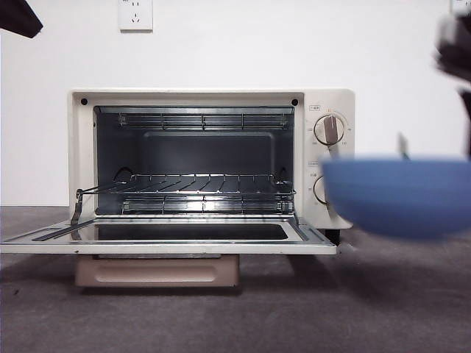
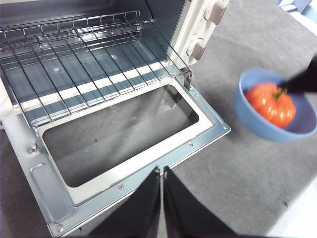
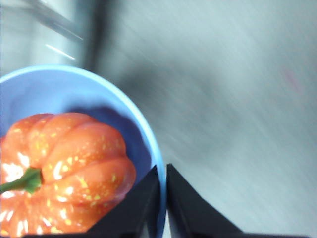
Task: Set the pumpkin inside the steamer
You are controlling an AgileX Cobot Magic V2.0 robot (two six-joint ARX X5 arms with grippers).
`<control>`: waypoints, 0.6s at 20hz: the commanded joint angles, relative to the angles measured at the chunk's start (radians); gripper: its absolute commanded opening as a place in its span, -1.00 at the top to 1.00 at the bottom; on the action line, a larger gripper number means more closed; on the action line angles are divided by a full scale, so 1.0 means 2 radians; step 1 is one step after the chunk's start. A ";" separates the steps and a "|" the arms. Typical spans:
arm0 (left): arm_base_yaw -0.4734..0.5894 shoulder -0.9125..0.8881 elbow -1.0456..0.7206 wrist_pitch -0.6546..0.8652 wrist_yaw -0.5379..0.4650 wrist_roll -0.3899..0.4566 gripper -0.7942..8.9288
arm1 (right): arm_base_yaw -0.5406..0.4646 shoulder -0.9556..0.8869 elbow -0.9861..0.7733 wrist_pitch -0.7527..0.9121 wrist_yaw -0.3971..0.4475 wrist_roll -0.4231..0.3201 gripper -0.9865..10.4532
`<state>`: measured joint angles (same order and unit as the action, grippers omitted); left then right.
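Observation:
The steamer (image 1: pixel 213 99) stands with its door (image 1: pixel 169 248) folded down flat and a bare wire rack (image 1: pixel 199 184) inside. The orange pumpkin (image 3: pixel 69 168) lies in a blue bowl (image 3: pixel 59 89). My right gripper (image 3: pixel 162 171) is shut on the bowl's rim. The bowl (image 1: pixel 401 195) hangs blurred above the table, right of the steamer, and its wall hides the pumpkin in the front view. The left wrist view shows the pumpkin (image 2: pixel 271 104) in the bowl (image 2: pixel 257 124) beside the door's corner. My left gripper (image 2: pixel 162 171) is shut on nothing, above the door's front edge.
Two round knobs (image 1: pixel 329 129) sit on the steamer's right panel, close behind the bowl. A beige tray (image 1: pixel 157 271) pokes out under the open door. Grey matting (image 1: pixel 294 309) covers the table. A wall socket (image 1: pixel 135 13) is on the white wall behind.

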<state>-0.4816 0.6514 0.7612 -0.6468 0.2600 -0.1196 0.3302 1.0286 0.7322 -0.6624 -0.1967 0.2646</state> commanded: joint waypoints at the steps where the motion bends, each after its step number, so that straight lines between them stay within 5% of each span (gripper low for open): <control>1: -0.001 0.001 0.003 0.006 0.000 0.003 0.81 | 0.049 0.021 0.030 0.008 0.014 0.040 0.81; 6: -0.001 0.002 0.003 0.006 0.000 0.014 0.81 | 0.138 0.101 0.111 0.022 0.053 0.084 0.81; 12: -0.001 0.005 0.003 0.004 0.000 0.015 0.81 | 0.179 0.228 0.240 0.022 0.086 0.119 0.81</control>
<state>-0.4816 0.6544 0.7612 -0.6476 0.2600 -0.1032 0.6811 1.4670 1.1896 -0.6281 -0.0292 0.4706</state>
